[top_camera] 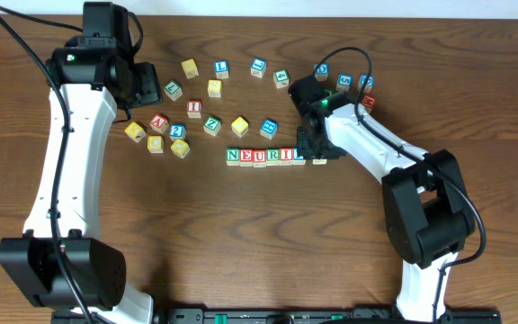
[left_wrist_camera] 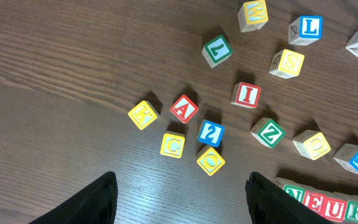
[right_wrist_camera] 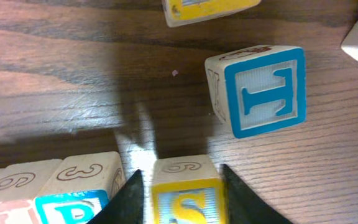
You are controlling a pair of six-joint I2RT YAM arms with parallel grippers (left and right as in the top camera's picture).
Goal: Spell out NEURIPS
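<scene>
- The S cube [right_wrist_camera: 185,198] has a yellow frame and a yellow S on light blue. It is at the right end of the row [top_camera: 259,155], just beside the blue P cube [right_wrist_camera: 73,210], and it seems to rest on the counter [top_camera: 241,234].
- The right hand [right_wrist_camera: 182,173] is low over it, with one finger close on each side. One finger stands in the gap between the S and the P. The jaws are narrow, but I cannot tell if they press the cube or only flank it.
- My judgement is that this is the last letter, so the step in hand is to set it down and let go. It is good to keep the S square to the row, open the fingers evenly and only a little, then lift straight up. In this way no finger drags the S or pushes the P.
- In the overhead view the row reads N, E, U, R, I, P. The S end is under the hand there.
- A blue T cube [right_wrist_camera: 263,90] lies near the S but apart from it. The hand should not sweep it when it leaves.
- The left hand [left_wrist_camera: 182,186] hovers wide open and empty over the spare cubes.
- Among them I can read a yellow K [left_wrist_camera: 143,114], a red A [left_wrist_camera: 184,108], a blue 2 [left_wrist_camera: 211,132], a red I [left_wrist_camera: 247,94], a green Z [left_wrist_camera: 268,132] and a blue L [left_wrist_camera: 305,28]. No brand name is seen.
</scene>
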